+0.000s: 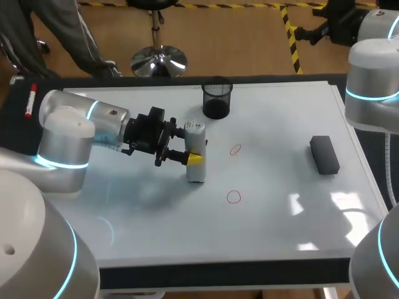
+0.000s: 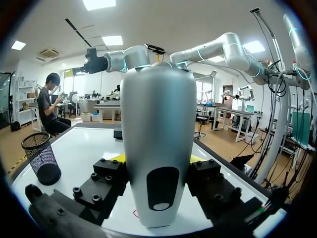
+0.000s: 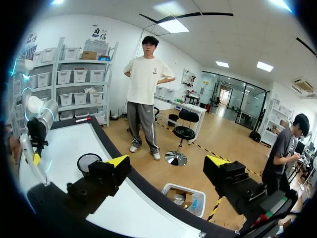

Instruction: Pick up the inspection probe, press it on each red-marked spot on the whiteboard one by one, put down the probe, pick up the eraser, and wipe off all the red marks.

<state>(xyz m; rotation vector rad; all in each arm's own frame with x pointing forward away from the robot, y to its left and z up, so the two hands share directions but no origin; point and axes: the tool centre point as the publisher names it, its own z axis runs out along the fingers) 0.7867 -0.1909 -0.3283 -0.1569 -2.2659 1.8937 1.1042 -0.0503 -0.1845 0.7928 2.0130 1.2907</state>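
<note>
The inspection probe (image 1: 196, 151), a white rounded cylinder, stands upright with its lower end at the whiteboard (image 1: 274, 230), left of both red marks. My left gripper (image 1: 194, 147) comes in from the side and is shut on the probe (image 2: 158, 148), one yellow-tipped finger on each flank. One red ring (image 1: 235, 149) lies just right of the probe, another (image 1: 233, 197) nearer the front. The dark grey eraser (image 1: 324, 154) lies at the right. My right gripper (image 3: 168, 163) is open and empty, held high past the board's far edge, near the right corner.
A black mesh cup (image 1: 217, 98) stands at the board's far edge, behind the probe. A red marker (image 1: 29, 101) lies on the dark strip left of the board. My right arm (image 1: 373, 81) rises at the right edge.
</note>
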